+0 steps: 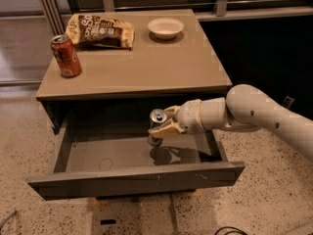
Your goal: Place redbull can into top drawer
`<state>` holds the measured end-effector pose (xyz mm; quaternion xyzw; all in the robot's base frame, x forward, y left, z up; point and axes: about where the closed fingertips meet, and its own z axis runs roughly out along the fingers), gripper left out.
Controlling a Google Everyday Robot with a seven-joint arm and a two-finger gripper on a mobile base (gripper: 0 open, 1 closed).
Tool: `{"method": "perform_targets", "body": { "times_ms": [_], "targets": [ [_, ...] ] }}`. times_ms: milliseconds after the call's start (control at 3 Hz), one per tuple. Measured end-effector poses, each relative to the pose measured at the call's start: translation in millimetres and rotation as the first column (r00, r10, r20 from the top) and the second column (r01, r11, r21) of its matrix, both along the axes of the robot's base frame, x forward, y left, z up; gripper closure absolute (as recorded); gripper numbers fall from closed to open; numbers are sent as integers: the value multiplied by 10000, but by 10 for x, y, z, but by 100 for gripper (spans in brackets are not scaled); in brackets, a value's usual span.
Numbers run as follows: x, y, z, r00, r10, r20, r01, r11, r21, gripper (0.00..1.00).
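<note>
Redbull can (157, 116) stands upright inside the open drawer (137, 179), abt 2 o'clock from the drawer's centre, nearer the back wall than the front panel. Silver top faces up. Lower body is dark & partly hidden by the gripper. Can't tell whether its base touches the drawer floor. A dark shadow lies on that floor just beside it, at 4 o'clock.

Gripper (160, 125) is clamped on the can: tan fingers (165, 130) sit narrow against its side w/ the can btwn them. White arm (254, 112) comes in from 3 o'clock, crossing over the drawer's side wall & staying below the table edge.

Drawer is pulled well out from under the table (146, 70), w/ its plain flat front panel at 6 o'clock. A faint ring mark (105, 163) shows on the drawer floor at abt 8 o'clock from centre, well apart from the can.

On the table top:
- Red soda can (66, 56) is upright at 9 o'clock, near the edge.
- Chip bag (100, 32) lies flat at 11 o'clock, near the soda can but not touching.
- Small white bowl (166, 27) is at approx 12 o'clock by the back edge, apart from the bag.
</note>
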<state>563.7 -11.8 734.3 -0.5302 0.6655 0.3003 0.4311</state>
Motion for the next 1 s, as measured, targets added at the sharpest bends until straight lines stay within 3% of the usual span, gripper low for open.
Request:
{"method": "perform_targets", "body": {
  "times_ms": [1000],
  "targets": [
    [7,70,-242,9993,270,-274,-274,9995,-165,100]
  ]
}}
